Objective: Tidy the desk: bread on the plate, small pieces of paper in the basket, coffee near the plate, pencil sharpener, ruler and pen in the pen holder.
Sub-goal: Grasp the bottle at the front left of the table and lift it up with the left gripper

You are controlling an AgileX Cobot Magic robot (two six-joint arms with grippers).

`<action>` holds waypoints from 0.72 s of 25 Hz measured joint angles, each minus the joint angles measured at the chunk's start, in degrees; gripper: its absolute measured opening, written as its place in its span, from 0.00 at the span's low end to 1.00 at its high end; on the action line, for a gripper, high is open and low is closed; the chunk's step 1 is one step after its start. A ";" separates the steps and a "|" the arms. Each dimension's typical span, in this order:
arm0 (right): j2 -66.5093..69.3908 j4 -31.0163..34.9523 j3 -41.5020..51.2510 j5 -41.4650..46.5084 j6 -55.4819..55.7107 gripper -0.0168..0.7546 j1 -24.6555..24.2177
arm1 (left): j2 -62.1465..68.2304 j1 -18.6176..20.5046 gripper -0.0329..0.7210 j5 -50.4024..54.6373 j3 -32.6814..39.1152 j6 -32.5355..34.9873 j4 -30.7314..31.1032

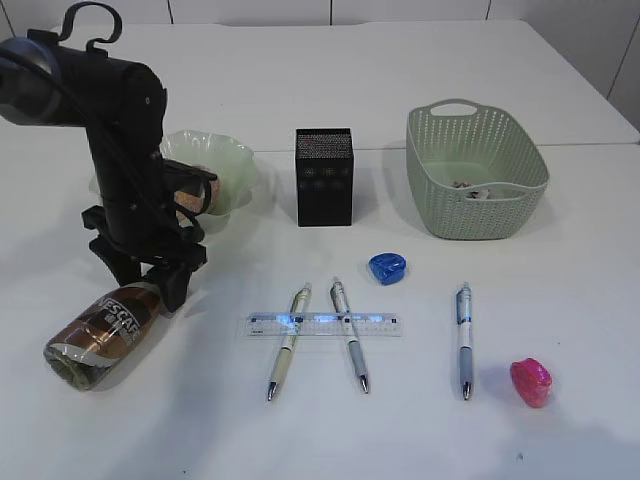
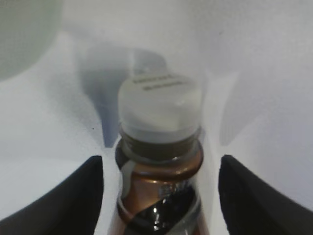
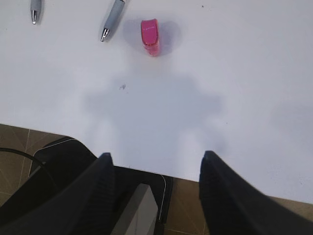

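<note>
The coffee [image 1: 100, 335] lies on its side at the desk's [image 1: 420, 430] front left, white cap [image 2: 159, 105] pointing toward the plate. My left gripper [image 1: 168, 287] is lowered over its neck. In the left wrist view the left gripper [image 2: 160, 169] is open, with a gap showing on each side of the neck. The bread [image 1: 186, 197] rests in the green plate [image 1: 232, 165], partly hidden by the arm. A blue pencil sharpener [image 1: 387, 267], a clear ruler [image 1: 322, 324] and three pens [image 1: 463, 335] lie in front of the black pen holder [image 1: 324, 175]. My right gripper [image 3: 156, 155] is open and empty over the desk's front edge.
The green basket [image 1: 475, 215] at the back right holds small pieces of paper [image 1: 468, 188]. A pink pencil sharpener [image 1: 530, 382] [image 3: 150, 35] lies at the front right. Two pens [image 1: 285, 343] cross the ruler. Floor and the robot's base show below the desk edge [image 3: 146, 171].
</note>
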 joint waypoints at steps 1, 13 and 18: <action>0.00 0.00 0.00 0.00 0.00 0.59 0.00 | 0.15 0.00 0.71 0.00 0.00 0.00 0.00; 0.00 0.13 0.00 0.00 0.00 0.59 0.00 | 0.84 0.00 0.46 0.11 0.00 0.00 0.11; 0.00 0.13 0.00 0.00 0.00 0.59 0.00 | 0.84 0.00 0.40 0.45 0.00 0.00 0.11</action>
